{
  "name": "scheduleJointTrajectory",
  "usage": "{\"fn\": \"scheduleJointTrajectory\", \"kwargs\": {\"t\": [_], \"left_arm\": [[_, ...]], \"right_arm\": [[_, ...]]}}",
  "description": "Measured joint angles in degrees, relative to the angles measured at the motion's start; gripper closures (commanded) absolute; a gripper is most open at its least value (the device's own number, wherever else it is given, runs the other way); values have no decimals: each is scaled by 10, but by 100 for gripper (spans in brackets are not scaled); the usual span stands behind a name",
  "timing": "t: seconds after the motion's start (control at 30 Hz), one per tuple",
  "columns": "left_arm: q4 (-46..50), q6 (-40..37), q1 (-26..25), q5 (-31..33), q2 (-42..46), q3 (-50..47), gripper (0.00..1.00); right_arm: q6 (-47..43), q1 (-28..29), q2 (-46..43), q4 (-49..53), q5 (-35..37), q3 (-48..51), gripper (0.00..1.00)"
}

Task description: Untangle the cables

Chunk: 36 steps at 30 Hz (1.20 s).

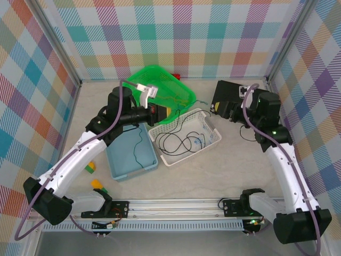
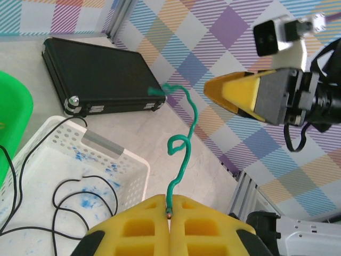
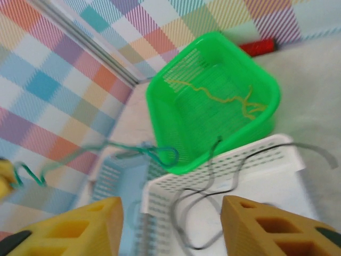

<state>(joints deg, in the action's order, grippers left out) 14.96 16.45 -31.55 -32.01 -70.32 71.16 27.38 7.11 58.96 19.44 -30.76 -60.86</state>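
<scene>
Green cable is being pinched at one end by the left gripper. Its yellow fingers are pressing tight together w/ the wire coming out of the seam. From there, in the left wrist view, the cable is rising in a curl, then a small loop, then bending over. Its free tip is hanging in air in front of the black case; can't tell if it's touching anything.

Right gripper is closing, fingers well apart w/ nothing btwn them. Seen from its wrist cam, the green strand is stretching across ahead of the fingers, blurred, w/ its loop in front of the green basket.

Yellow cable is lying as a loose wavy strand on the floor of that green basket. Black cable is sitting in loose loops inside the white basket, one run climbing over the rim.

Overhead I'm seeing the white basket in the middle of the table, green basket behind it, blue tray just to its left, black case at far right. A thin dark strand is lying in the blue tray; colour I can't make out.
</scene>
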Motion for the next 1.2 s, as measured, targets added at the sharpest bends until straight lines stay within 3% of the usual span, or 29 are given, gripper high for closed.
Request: {"fn": "scheduleJointTrajectory", "kwargs": {"t": [0.23, 0.43, 0.87, 1.2], "left_arm": [[-10, -54, 0, -3, 12, -23, 100], [-18, -96, 0, -18, 12, -31, 100], [-20, -131, -1, -31, 12, -44, 100], [-20, -133, -2, -31, 12, -44, 100]], "right_arm": [[278, 0, 24, -45, -60, 8, 58], [418, 8, 25, -67, -73, 12, 60], [506, 48, 62, -48, -68, 5, 66], [520, 57, 69, -50, -62, 5, 86]]}}
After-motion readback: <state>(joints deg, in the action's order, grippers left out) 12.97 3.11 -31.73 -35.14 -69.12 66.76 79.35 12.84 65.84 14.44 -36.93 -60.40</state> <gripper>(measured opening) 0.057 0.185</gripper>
